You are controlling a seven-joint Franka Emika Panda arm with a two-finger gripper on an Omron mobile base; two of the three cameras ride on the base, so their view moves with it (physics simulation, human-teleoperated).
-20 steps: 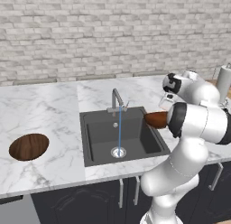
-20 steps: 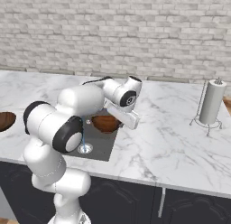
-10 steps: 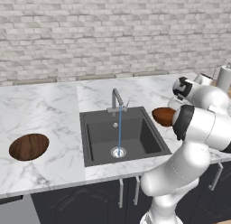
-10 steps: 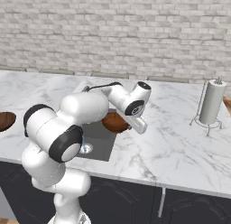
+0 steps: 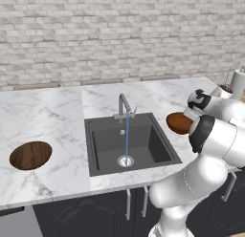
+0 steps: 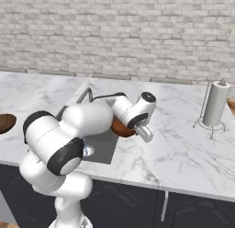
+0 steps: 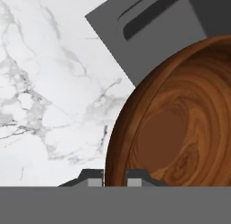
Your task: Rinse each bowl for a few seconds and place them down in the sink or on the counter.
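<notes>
One dark brown wooden bowl [image 5: 179,122] hangs just over the counter [image 5: 57,112] right of the sink [image 5: 107,155]. My gripper [image 5: 191,117] is shut on its right rim. In the hand view the fingertips [image 7: 96,177] pinch the rim of this bowl [image 7: 176,128], with white marble [image 7: 45,105] below and a corner of the sink [image 7: 149,33] beyond. From the right base view the held bowl [image 6: 120,128] peeks out behind my arm, beside the gripper [image 6: 139,132]. A second bowl [image 5: 31,155] rests on the counter far left of the sink, also seen as a sliver of bowl [image 6: 4,122].
Water [image 5: 127,135] runs from the steel faucet [image 5: 123,104] onto the drain [image 5: 126,160]. A paper towel holder [image 6: 215,105] stands at the counter's far right. A brick wall [image 5: 119,35] backs the counter.
My arm has swung right, carrying the bowl from over the sink's right side to above the counter beside it. The water keeps running and the left bowl has not moved.
</notes>
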